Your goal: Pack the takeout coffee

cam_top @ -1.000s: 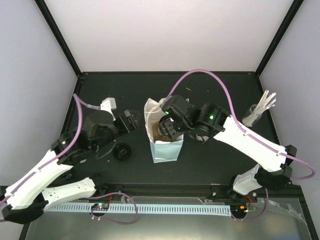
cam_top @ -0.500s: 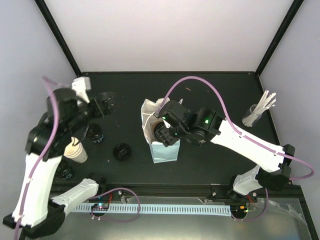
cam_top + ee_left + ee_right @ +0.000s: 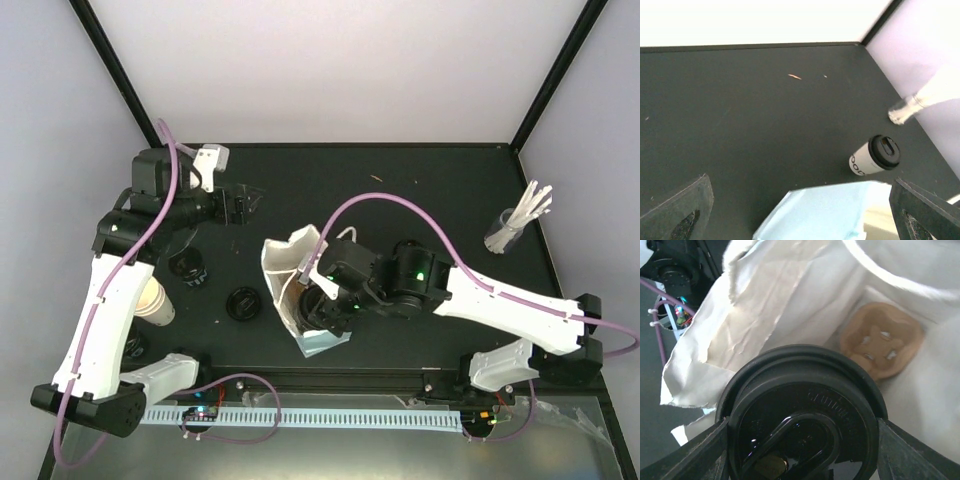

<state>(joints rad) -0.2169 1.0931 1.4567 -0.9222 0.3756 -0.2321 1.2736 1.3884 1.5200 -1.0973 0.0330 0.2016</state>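
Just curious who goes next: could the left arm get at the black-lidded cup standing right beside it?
Probably yes. The cup stands in the open beside the left arm with nothing over it, and the left pincer hangs open and empty close by.

The bag was light blue outside, white inside; carrier brown; cup cream, black print, black lid; table black.
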